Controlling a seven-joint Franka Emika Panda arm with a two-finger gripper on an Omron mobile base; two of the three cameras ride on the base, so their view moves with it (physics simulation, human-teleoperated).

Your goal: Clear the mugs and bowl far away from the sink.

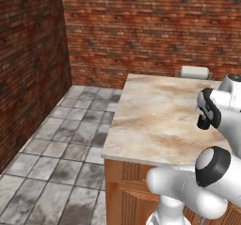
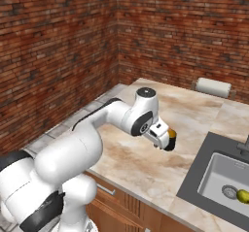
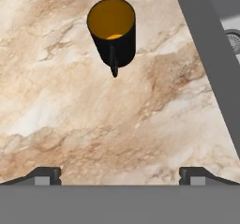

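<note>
Black mug with the orange inside stands upright on my marble counter, handle turned toward my hand camera. My gripper hangs above the counter with its tips spread wide, nothing between them, mug well ahead and apart. From the right base view I see my gripper over the counter left of the sink, with a bit of orange mug rim peeking past it. Sink surround is dark grey, and a small yellow-green round thing lies in the basin near the drain. Paper roll sits at the counter's far edge by the brick wall. In the left base view my arm covers the counter's right side.
</note>
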